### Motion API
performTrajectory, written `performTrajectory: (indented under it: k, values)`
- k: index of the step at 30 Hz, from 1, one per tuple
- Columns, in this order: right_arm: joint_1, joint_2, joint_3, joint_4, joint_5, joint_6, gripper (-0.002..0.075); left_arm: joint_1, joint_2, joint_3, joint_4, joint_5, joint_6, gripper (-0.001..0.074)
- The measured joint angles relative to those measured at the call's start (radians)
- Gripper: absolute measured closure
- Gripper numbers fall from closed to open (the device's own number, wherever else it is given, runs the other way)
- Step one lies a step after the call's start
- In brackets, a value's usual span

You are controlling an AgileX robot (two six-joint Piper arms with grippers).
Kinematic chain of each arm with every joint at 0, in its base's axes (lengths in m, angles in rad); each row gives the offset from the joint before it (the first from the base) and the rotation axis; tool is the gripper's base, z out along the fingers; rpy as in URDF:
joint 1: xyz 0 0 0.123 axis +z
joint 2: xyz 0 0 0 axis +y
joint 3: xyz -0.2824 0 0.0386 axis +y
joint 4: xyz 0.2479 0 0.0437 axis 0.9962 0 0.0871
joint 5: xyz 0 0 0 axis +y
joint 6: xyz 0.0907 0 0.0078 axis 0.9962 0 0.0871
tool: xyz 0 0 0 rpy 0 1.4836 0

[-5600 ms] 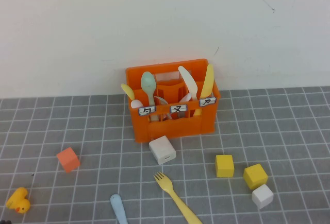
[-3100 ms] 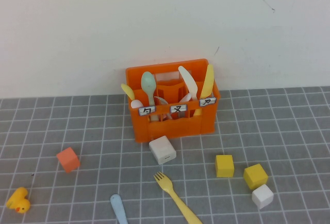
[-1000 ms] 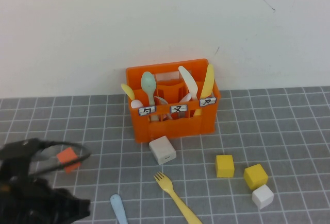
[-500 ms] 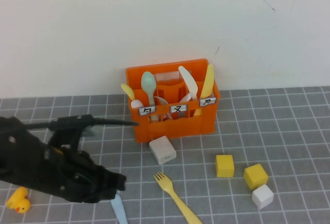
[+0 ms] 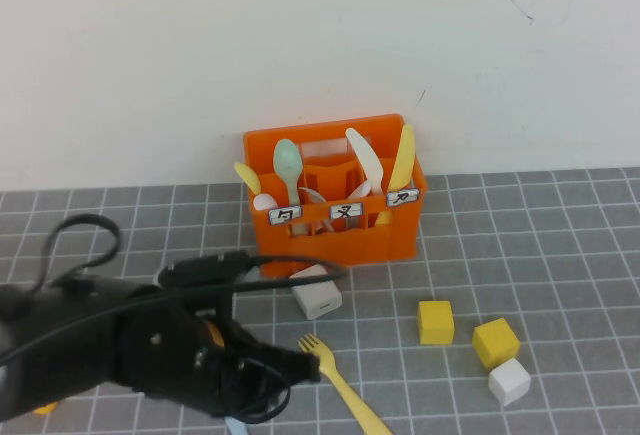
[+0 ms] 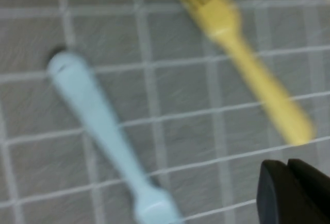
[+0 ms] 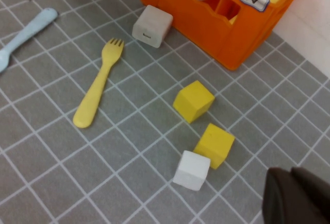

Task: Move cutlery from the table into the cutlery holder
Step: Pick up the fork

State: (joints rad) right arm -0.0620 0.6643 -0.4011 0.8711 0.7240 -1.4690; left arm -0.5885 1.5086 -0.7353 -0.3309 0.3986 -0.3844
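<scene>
The pale yellow fork lies on the grey table in front of the orange cutlery holder, tines toward it. It also shows in the left wrist view and the right wrist view. The light blue utensil lies left of the fork; in the high view my left arm covers it. It also shows in the right wrist view. My left gripper hovers above both pieces, shut and empty. My right gripper is shut and empty, out of the high view.
A white block sits just in front of the holder. Two yellow cubes and a white cube lie to the right of the fork. The holder stands against the white wall and holds several utensils.
My left arm came in from the left and swung right and forward, now over the blue utensil, its tip next to the fork. It hides the orange cube. The cutlery has not moved.
</scene>
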Motion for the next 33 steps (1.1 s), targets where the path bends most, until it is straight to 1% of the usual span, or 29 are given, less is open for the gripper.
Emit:
performTrajectory:
  k: [2,4,7,11,14,17,23,33]
  values:
    - [0.000,0.000,0.000,0.001,0.002,0.000,0.0727,0.009,0.050,0.000,0.018,0.027,-0.005,0.0715]
    - [0.000,0.000,0.000,0.001,0.004,0.002,0.0727,0.012,0.092,0.000,0.042,0.056,-0.011,0.0672]
    - [0.000,0.000,0.000,0.002,0.013,0.007,0.0727,0.012,0.143,0.000,0.061,0.074,-0.021,0.0573]
    - [0.000,0.000,0.000,0.002,0.018,0.008,0.0727,0.012,0.195,-0.002,0.094,0.039,-0.067,0.0430]
    - [0.000,0.000,0.000,0.002,0.019,0.008,0.0727,0.012,0.229,-0.002,0.135,0.026,-0.108,0.0374]
    - [0.000,0.000,0.000,0.002,0.018,0.008,0.0727,0.012,0.262,-0.002,0.166,0.009,-0.130,0.0358]
    - [0.000,0.000,0.000,0.002,0.018,0.008,0.0727,0.012,0.337,-0.002,0.180,-0.049,-0.146,0.0354]
    - [0.000,0.000,0.000,0.002,0.020,0.010,0.0727,0.012,0.360,-0.013,0.246,-0.045,-0.139,0.0354]
